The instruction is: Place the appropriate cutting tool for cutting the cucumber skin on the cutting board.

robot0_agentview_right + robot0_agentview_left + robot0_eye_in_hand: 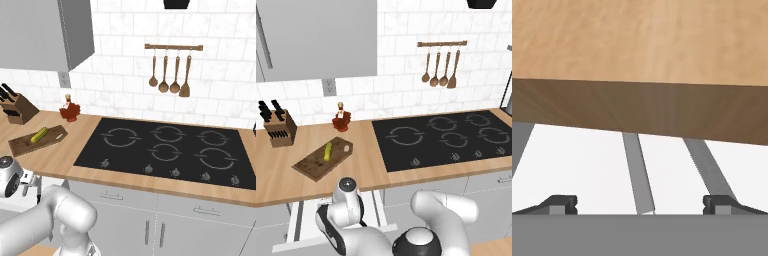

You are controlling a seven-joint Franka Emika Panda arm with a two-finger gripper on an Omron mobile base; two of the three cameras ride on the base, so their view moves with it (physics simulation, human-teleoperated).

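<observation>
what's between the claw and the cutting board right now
The counter's front edge: the open claw sits low at the drawer, below that wooden lip. The cucumber lies on the cutting board, near its middle.

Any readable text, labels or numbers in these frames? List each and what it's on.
None readable.
The hob carries white ring marks and small knob symbols along its front edge: signs, no letters or digits.
The red bottle shows no label that can be made out; too small.
The knife block and cutting board are plain.
</observation>
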